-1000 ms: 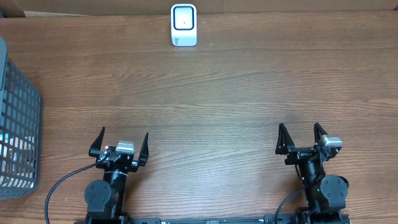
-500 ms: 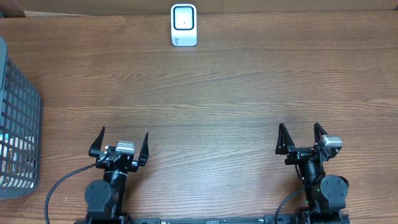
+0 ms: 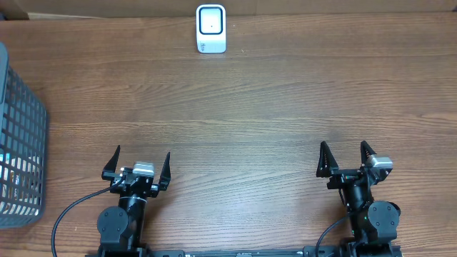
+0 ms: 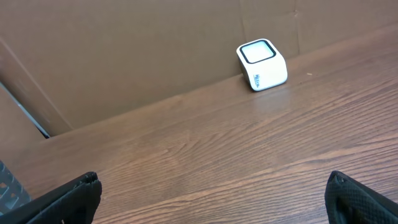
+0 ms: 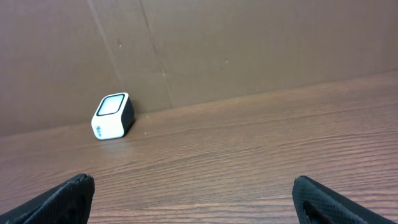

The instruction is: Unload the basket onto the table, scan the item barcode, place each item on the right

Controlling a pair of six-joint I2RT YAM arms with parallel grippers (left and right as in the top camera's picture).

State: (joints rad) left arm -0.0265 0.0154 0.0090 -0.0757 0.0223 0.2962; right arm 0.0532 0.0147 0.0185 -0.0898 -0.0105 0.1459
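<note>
A white barcode scanner [image 3: 211,28] with a dark-framed window stands at the table's far edge; it also shows in the left wrist view [image 4: 262,64] and the right wrist view [image 5: 112,116]. My left gripper [image 3: 143,151] rests at the near left, open, with only bare wood between its fingers [image 4: 212,180]. My right gripper [image 3: 343,144] rests at the near right, equally open and holding nothing [image 5: 193,182]. Both are far from the scanner. The item is hidden; pale and blue shapes show through the basket mesh, but I cannot tell what they are.
A grey mesh basket [image 3: 21,121] stands at the table's left edge, left of my left gripper. A brown cardboard wall [image 5: 249,50] runs behind the scanner along the far edge. The wooden tabletop [image 3: 250,107] stretches between the grippers and the scanner.
</note>
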